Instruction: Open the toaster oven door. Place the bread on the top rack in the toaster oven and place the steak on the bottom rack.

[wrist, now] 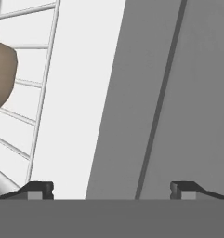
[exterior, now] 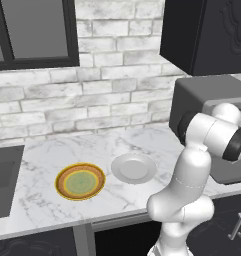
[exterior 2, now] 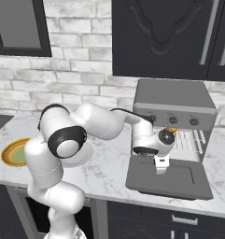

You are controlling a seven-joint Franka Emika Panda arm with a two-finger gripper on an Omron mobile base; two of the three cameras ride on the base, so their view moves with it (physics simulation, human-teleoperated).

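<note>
Bread point(wrist: 2, 76) sits on a wire rack point(wrist: 34, 93) inside the toaster oven point(exterior 2: 174, 105), door point(exterior 2: 170, 179) flat open, and my tool point(exterior 2: 161, 164) hangs empty with jaws spread, so I'd retreat level, clearing that door.

Dark-grey toaster oven point(exterior 2: 174, 100), white-marbled counter point(exterior 2: 109, 158)
</note>
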